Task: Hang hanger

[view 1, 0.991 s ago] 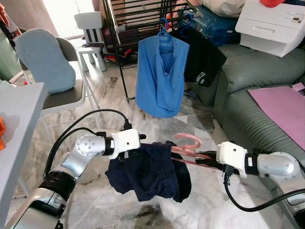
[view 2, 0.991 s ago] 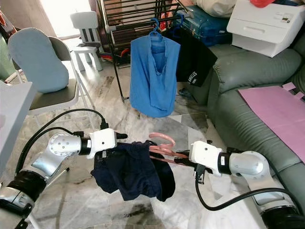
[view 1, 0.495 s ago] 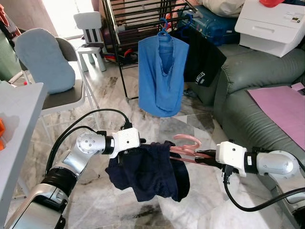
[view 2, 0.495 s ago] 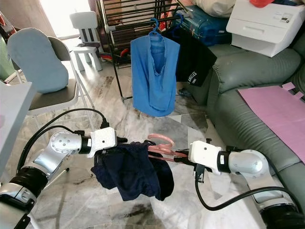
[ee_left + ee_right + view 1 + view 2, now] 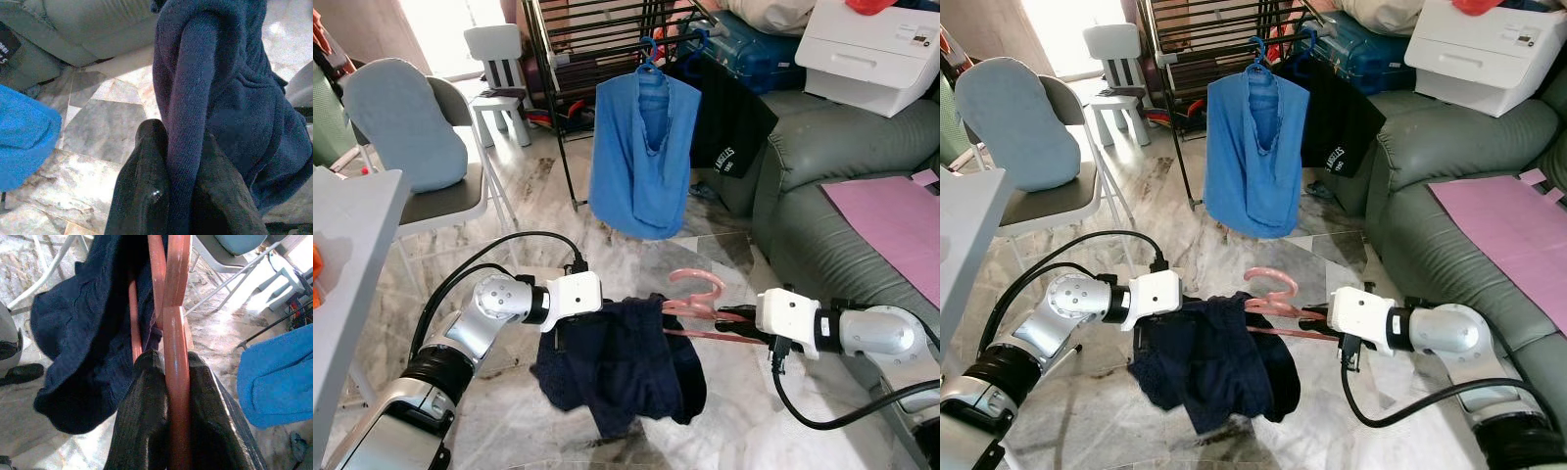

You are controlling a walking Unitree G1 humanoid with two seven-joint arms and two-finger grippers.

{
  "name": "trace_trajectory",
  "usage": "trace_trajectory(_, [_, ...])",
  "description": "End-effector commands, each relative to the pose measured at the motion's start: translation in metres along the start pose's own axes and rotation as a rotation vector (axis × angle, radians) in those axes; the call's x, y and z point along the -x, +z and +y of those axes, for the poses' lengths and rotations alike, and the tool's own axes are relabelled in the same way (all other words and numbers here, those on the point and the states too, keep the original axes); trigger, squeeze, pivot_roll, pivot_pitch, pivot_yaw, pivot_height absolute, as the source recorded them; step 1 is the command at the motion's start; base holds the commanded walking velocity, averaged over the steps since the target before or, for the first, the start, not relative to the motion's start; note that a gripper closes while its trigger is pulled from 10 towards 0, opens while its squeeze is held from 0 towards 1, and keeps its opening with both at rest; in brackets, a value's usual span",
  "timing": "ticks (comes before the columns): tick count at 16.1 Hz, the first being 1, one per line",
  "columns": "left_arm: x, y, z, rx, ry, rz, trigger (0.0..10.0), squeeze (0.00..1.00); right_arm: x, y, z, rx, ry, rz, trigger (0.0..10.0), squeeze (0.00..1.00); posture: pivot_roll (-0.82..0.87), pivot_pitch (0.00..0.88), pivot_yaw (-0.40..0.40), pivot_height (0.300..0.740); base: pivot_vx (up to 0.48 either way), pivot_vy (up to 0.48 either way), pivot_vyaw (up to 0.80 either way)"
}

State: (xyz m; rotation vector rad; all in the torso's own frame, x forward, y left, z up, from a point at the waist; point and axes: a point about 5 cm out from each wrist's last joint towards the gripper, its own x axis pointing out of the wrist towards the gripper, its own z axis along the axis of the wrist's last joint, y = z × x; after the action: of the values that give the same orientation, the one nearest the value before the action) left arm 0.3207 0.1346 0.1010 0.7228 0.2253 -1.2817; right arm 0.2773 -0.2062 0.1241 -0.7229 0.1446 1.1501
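A pink hanger (image 5: 697, 294) is held low over the marble floor, with a dark navy garment (image 5: 617, 367) draped over it. My right gripper (image 5: 736, 324) is shut on the hanger near its hook; its fingers (image 5: 146, 396) clamp the pink bar (image 5: 175, 362). My left gripper (image 5: 607, 311) is shut on the garment's edge, the cloth (image 5: 205, 98) pinched between its fingers (image 5: 146, 176). Ahead stands a black drying rack (image 5: 597, 59), where a blue shirt (image 5: 641, 157) hangs on a blue hanger.
A grey-green sofa (image 5: 842, 176) with a pink sheet (image 5: 891, 220) runs along the right. A black garment (image 5: 729, 117) hangs beside the blue shirt. A chair with a blue cushion (image 5: 406, 122) and a white table (image 5: 342, 245) stand left. A white child's chair (image 5: 499, 59) is behind.
The navy garment has dropped lower and hangs longer beneath the hanger. My left gripper has moved slightly down with it. The right arm holds almost still.
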Motion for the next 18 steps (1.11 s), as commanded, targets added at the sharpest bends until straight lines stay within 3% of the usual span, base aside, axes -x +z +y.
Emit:
trace_trajectory(1, [0.005, -0.003, 0.005, 0.056, 0.054, -0.019, 0.0, 0.0, -0.004, 0.01, -0.007, 0.009, -0.016, -0.049, 10.0, 1.0, -0.16, 0.019, 0.09, 0.74, 0.0, 0.0, 0.0])
trace_trajectory(2, [0.007, -0.007, 0.008, 0.142, 0.136, -0.058, 0.0, 0.0, -0.006, 0.011, -0.008, 0.016, -0.023, -0.051, 10.0, 1.0, -0.16, 0.017, 0.088, 0.74, 0.0, 0.0, 0.0])
trace_trajectory(5, [0.012, -0.016, 0.008, 0.259, 0.254, -0.103, 0.0, 0.0, -0.006, 0.008, -0.017, 0.031, -0.113, -0.031, 10.0, 1.0, -0.16, 0.01, 0.081, 0.74, 0.0, 0.0, 0.0])
trace_trajectory(12, [0.023, -0.029, 0.0, 0.329, 0.342, -0.121, 0.0, 0.0, 0.001, 0.005, -0.036, 0.04, -0.245, -0.017, 10.0, 1.0, -0.15, 0.013, 0.08, 0.74, 0.0, 0.0, 0.0])
trace_trajectory(18, [0.04, -0.035, 0.016, 0.43, 0.58, -0.158, 0.0, 0.0, 0.013, 0.013, -0.056, 0.039, -0.426, -0.061, 10.0, 1.0, -0.15, 0.015, 0.079, 0.74, 0.0, 0.0, 0.0])
